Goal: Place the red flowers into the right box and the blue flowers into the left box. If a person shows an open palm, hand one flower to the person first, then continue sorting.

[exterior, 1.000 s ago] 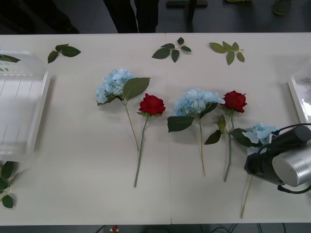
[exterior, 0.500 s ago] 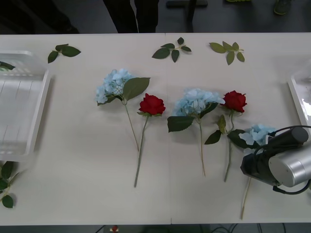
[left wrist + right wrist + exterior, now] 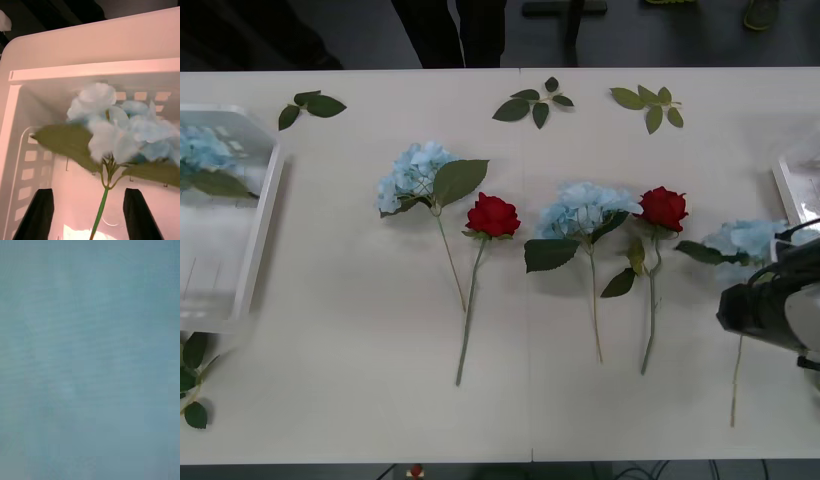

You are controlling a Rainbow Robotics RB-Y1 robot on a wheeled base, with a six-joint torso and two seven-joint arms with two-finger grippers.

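A blue flower (image 3: 112,131) lies inside the left box (image 3: 93,71), also seen as the blue flower (image 3: 205,155) in the left box (image 3: 265,220). My left gripper (image 3: 90,215) hovers open over it, and the stem runs loose between the black fingers (image 3: 39,213). On the table lie two blue flowers (image 3: 415,170) (image 3: 580,210) and two red flowers (image 3: 493,215) (image 3: 663,207). At the right my right gripper (image 3: 742,302) is shut on the stem of another blue flower (image 3: 745,240). The right box (image 3: 792,190) shows its edge just beyond it.
Loose green leaf sprigs lie along the table's far side (image 3: 310,105) (image 3: 535,103) (image 3: 648,103) and at the near left corner (image 3: 192,365). A person's dark legs (image 3: 445,30) stand behind the table. Bare tabletop runs along the near edge.
A blue flower has come into the left box. My right arm moved right with its blue flower, whose head rose and whose stem swung nearly straight.
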